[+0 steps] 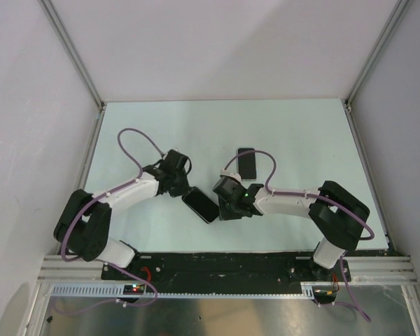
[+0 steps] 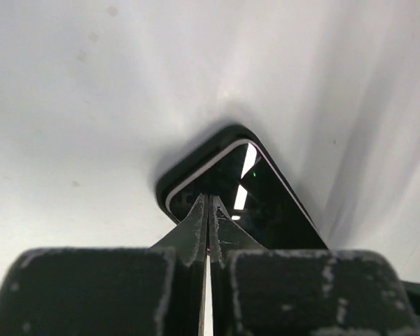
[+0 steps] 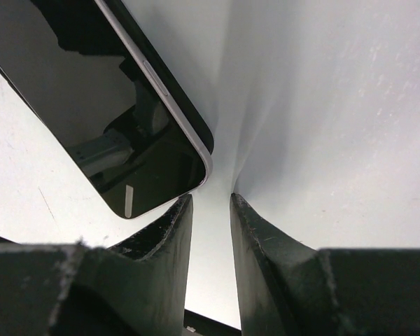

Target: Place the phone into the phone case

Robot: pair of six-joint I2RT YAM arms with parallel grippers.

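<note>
The phone (image 1: 200,204) lies flat on the table between my two grippers, dark glossy screen up, with a silver edge. In the left wrist view a black rim, which looks like the phone case (image 2: 196,159), wraps the phone's (image 2: 266,203) near corner. My left gripper (image 2: 208,199) is shut with nothing between its fingers, and its tips are moving above the phone near that corner; it also shows in the top view (image 1: 184,190). My right gripper (image 3: 211,199) is slightly open and empty, its left finger beside the other end of the phone (image 3: 91,105); it also shows in the top view (image 1: 222,205).
A second dark flat rectangle (image 1: 247,163) lies farther back behind the right wrist; I cannot tell whether it is a phone or a case. White walls enclose the pale table (image 1: 301,140) on three sides. A black rail (image 1: 217,262) runs along the near edge.
</note>
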